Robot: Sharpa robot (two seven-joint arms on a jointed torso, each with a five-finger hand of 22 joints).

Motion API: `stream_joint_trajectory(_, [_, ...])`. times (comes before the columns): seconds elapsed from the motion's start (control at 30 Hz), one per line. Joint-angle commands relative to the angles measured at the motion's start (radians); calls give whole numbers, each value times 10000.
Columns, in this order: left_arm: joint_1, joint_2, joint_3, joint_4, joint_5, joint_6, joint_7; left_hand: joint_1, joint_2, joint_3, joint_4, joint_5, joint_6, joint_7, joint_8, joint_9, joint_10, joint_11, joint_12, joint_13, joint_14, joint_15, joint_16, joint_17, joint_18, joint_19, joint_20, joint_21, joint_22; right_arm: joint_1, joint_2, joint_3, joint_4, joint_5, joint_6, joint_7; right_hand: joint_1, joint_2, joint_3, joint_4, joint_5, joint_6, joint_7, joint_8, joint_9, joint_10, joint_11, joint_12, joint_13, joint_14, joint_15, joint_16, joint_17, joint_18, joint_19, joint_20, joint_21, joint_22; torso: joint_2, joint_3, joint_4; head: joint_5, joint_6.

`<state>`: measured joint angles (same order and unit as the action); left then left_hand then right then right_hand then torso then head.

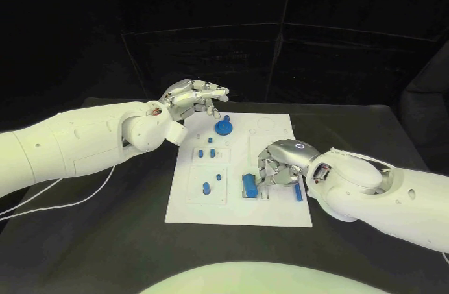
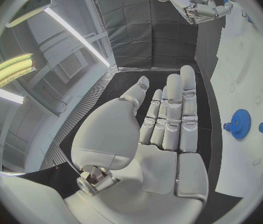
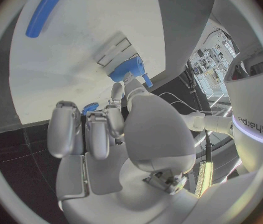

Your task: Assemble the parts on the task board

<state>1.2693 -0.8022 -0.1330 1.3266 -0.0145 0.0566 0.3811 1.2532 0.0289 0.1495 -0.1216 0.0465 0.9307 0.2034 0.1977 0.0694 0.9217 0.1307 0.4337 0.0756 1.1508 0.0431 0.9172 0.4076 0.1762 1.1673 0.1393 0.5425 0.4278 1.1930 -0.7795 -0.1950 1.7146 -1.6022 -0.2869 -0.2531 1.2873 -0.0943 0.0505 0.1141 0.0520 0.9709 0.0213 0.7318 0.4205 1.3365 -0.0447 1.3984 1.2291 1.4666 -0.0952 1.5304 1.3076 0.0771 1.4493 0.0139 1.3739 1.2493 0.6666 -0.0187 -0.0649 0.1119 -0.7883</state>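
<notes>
**Right hand raised above the board's near right part, left hand raised empty at the far edge**

The white task board (image 1: 271, 209) lies in the middle of the black table (image 1: 93, 242). On it, a blue gear (image 1: 224, 126) sits near the far end, small blue pegs (image 1: 206, 153) stand in a raised block toward the left side, and more pegs (image 1: 206, 188) stand in a second block nearer the robot.

The left hand (image 1: 192, 98) hovers above the board's far left corner, palm open, its fingers (image 2: 171, 112) stretched out straight side by side and holding nothing.

The right hand (image 1: 279, 164) is held well above the board's near right part, fingers curled toward a chunky blue block (image 1: 250, 185) just beside it; a long blue bar (image 1: 298, 191) lies close on the other side. From the right wrist view, the fingertips (image 3: 116, 92) are at a blue part (image 3: 128, 69) by a raised white fitting, but I cannot tell whether they actually grip it.
</notes>
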Motion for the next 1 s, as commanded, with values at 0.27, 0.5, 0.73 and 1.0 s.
stream_joint_trajectory(0.27, [8, -20, 1, 5, -55, 134, 121, 9, 59, -33, 7, 7, -80, 3, 8, -16, -51, 6, 60, -10, -81, 20, 15, -9, 39, 62, 21, -52, -8, -23, -13, 2, 98, -369, 109, -138, 123, 22, -369, 73, -36, -183, -2, 184, 81, 74, -1, 63, 51, 912, -96, -4, 2081, -112, 23, -83, 30, 18, -8, 4, -13, 39, -34])
stream_joint_trajectory(0.5, [7, -40, 1, 7, -55, 131, 124, 9, 59, -33, 7, 7, -80, 3, 8, -16, -51, 6, 60, -10, -81, 20, 15, -9, 39, 62, 21, -52, -8, -28, -99, 3, 213, -378, -109, -75, 161, 106, -571, 133, -35, -240, -8, 283, 119, 91, -7, 80, 91, 918, -101, 11, 2103, -111, 26, -89, 26, 20, 0, 2, -4, 33, -35])
stream_joint_trajectory(0.73, [5, -60, 1, -3, -55, 130, 123, 26, 73, -36, -2, 7, -86, 5, 12, -15, -62, 8, 69, -9, -85, 22, 17, -12, 39, 63, 23, -55, -12, -31, -306, 3, 495, -337, -358, 138, 150, 195, -748, 220, -36, -280, -11, 355, 142, 108, -11, 94, 127, 920, -106, 16, 2110, -112, 31, -95, 27, 26, 1, 5, -1, 50, -29])
stream_joint_trajectory(1.0, [3, -71, 0, -4, -55, 136, 120, 26, 73, -36, -2, 7, -86, 5, 12, -15, -62, 8, 69, -9, -85, 22, 17, -12, 39, 63, 23, -55, -12, -33, -463, 3, 729, -262, -280, 239, 142, 229, -857, 270, -36, -306, -12, 390, 151, 99, -12, 87, 120, 918, -108, 7, 2099, -112, 33, -98, 26, 28, 1, 4, -24, 55, -48])
